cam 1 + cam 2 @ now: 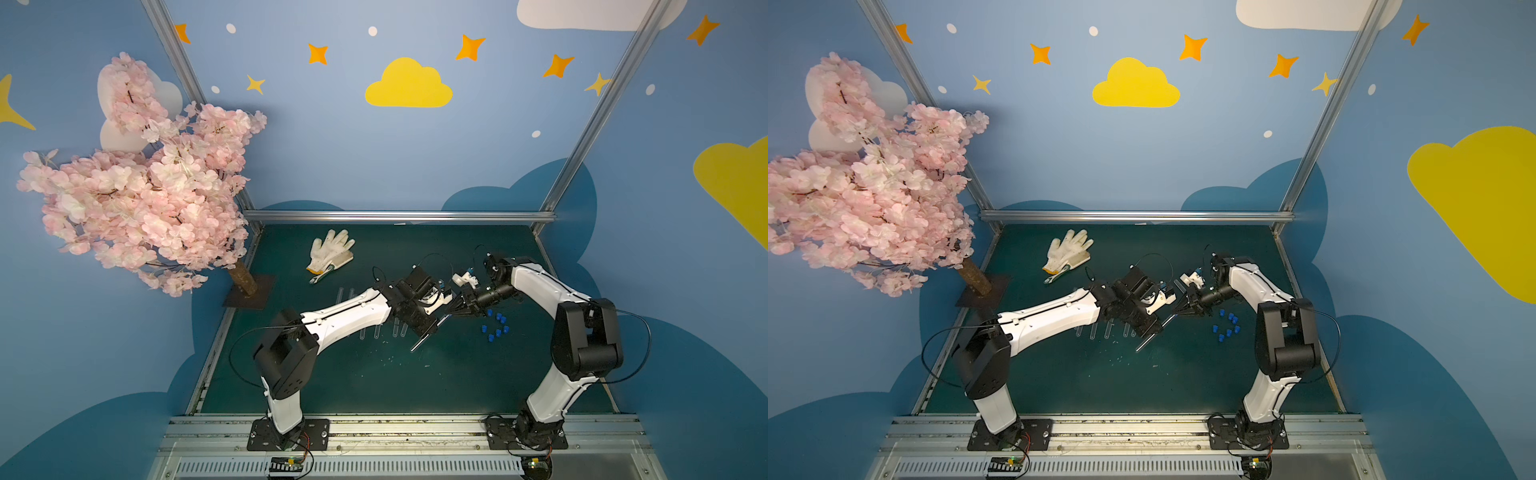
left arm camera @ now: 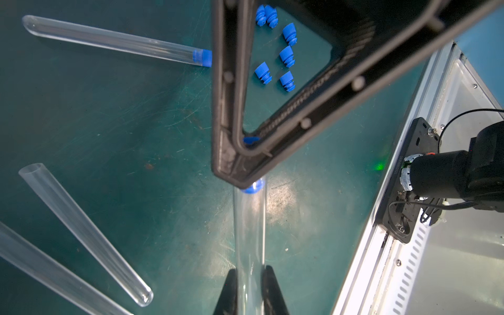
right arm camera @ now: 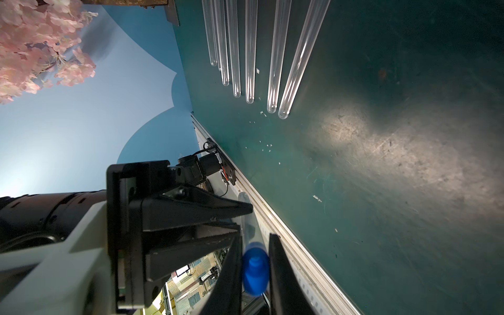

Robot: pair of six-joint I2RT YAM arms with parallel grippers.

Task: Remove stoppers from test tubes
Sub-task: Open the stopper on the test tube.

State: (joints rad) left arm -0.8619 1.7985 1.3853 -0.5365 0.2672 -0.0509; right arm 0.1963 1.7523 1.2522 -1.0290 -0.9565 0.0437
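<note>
empty test tubes lie in a row on desk, left side. left gripper clamps one test tube mid-body. right gripper is pinched on its blue stopper. tube likely stiff, slick, fragile, so grip stopper's wide head. loose stoppers piled right.

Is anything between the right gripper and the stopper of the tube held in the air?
Nothing visible. The right gripper is shut directly on the stopper, at the mouth of the test tube that the left gripper holds.
</note>
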